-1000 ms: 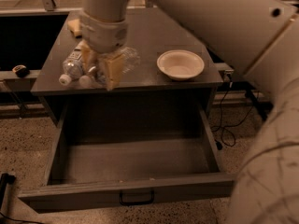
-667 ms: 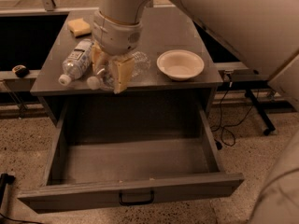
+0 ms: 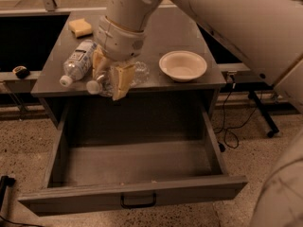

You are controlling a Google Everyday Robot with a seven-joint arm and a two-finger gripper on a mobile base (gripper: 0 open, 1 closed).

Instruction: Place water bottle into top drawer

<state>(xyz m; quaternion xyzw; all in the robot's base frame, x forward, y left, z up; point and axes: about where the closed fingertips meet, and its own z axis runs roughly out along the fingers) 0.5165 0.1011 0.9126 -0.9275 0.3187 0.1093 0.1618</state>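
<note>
The water bottle (image 3: 130, 74) is held on its side in the air above the front edge of the cabinet top, its white cap pointing left. My gripper (image 3: 108, 85) reaches down over it, with one yellowish finger (image 3: 121, 81) in front of the bottle and the other behind, closed on its neck end. The top drawer (image 3: 132, 162) is pulled wide open below and in front. Its inside is bare and its black handle (image 3: 138, 201) sits at the middle of the front panel.
A fatter clear bottle with a white-blue label (image 3: 78, 60) lies just left of the gripper. A white bowl (image 3: 183, 65) stands at the right of the cabinet top (image 3: 170, 37), and a yellow sponge (image 3: 80, 27) at the back left. Cables trail on the floor at right.
My gripper has moved right and toward the front edge, and the water bottle has come with it, away from the labelled bottle.
</note>
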